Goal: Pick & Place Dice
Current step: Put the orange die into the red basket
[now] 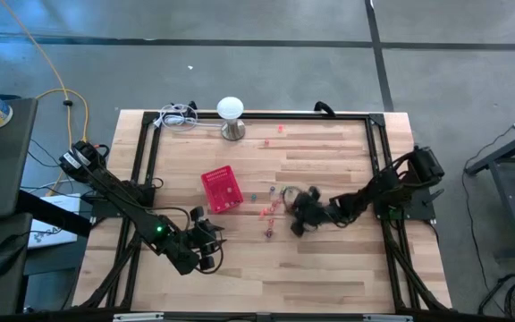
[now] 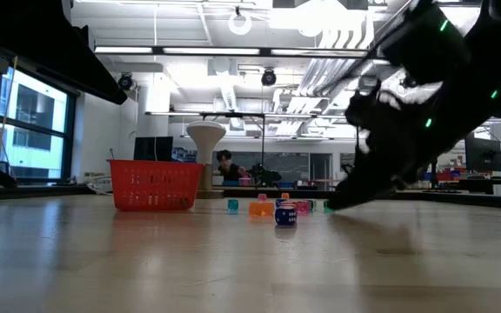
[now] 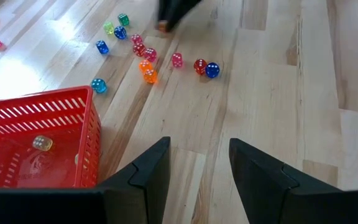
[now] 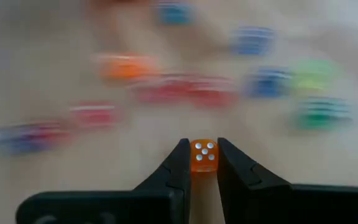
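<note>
Several tiny dice (image 3: 146, 57) in red, orange, pink, blue and green lie scattered on the wooden table right of a small red mesh basket (image 1: 221, 190). The basket has pale dice (image 3: 41, 143) inside it. My right gripper (image 4: 201, 148) reaches in from the table's right, low over the scatter (image 1: 268, 213), and is shut on an orange die (image 4: 204, 159). My left gripper (image 3: 199, 152) hovers open near the basket's near side (image 1: 209, 249), with nothing between its fingers. My right gripper pinches the orange die by two opposite side faces (image 4: 194, 160), between the very tips of its two fingers. The fingers slant down from the table's right. The five-pip face points at the wrist camera. Whether the die is clear of the table, I cannot tell.
A white mushroom-shaped stand (image 1: 231, 114) and a bundle of white cable (image 1: 177, 116) sit at the far edge. Two stray dice (image 1: 275, 134) lie near them. A black frame (image 1: 150, 152) runs along the table's edges. Bare wood lies toward the near edge.
</note>
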Controlling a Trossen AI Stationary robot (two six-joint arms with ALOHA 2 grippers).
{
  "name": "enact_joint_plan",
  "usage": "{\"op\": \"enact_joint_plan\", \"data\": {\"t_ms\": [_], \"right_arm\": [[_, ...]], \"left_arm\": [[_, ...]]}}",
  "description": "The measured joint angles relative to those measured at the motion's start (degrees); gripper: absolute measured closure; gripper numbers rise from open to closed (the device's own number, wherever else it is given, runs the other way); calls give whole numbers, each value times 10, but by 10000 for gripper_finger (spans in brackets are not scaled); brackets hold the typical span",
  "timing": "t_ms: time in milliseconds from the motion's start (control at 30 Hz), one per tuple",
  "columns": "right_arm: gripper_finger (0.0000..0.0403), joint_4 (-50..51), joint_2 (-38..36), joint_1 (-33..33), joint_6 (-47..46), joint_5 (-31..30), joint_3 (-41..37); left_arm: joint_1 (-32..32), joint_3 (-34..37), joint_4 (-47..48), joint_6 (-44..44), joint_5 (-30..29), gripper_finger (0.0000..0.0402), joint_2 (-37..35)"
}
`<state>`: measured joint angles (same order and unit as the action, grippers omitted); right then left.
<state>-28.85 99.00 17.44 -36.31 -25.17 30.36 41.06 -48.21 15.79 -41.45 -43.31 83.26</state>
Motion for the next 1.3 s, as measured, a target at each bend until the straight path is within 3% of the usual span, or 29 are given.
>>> {"op": "enact_joint_plan", "data": {"t_ms": [200,467,733,900,1067,1300], "right_arm": [[370,-40,0,34,110,-2,85],[370,-42,19,-13,225,53,199],[370,2,138,-84,239,171,334],[370,88,196,-101,254,167,430],[360,122,234,-115,261,143,472],[289,122,232,-123,261,127,473]], "left_arm": [[0,0,0,2,0,245,0],[2,0,-9,9,0,245,0],[23,0,-13,10,0,245,0],[33,0,-14,11,0,245,0],[34,0,-12,11,0,245,0],[34,0,-10,11,0,245,0]]}}
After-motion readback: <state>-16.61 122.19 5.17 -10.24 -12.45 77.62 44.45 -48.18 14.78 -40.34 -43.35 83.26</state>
